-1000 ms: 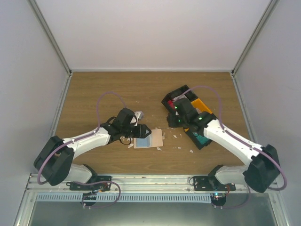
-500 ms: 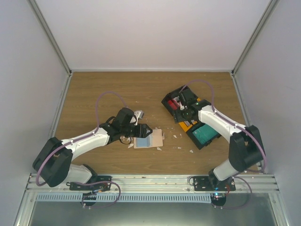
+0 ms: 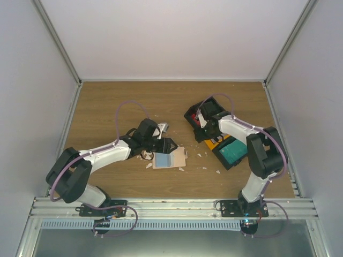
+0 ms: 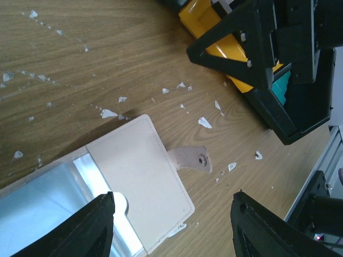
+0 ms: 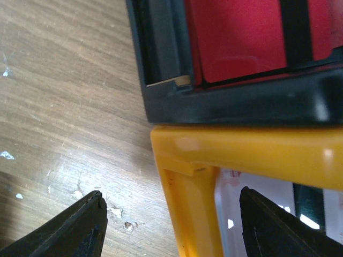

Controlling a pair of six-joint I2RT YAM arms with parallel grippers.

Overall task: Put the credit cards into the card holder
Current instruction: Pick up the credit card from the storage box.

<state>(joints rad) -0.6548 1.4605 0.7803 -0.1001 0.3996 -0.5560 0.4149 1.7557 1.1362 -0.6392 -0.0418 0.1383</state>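
Progress nil: wallet (image 4: 144,182) lies unfolded, no card visible inside (red card (image 5: 241,37) and teal card (image 3: 233,152) sit in bins (image 5: 241,101) right of wallet). Left gripper (image 4: 174,199) above wallet, right gripper (image 5: 171,193) off to its right; both jaws spread, empty.

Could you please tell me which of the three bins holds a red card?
The far black bin holds the red card. The yellow bin holds a white card; the near black bin, a teal card.

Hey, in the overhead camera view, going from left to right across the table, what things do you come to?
wallet → red card → teal card
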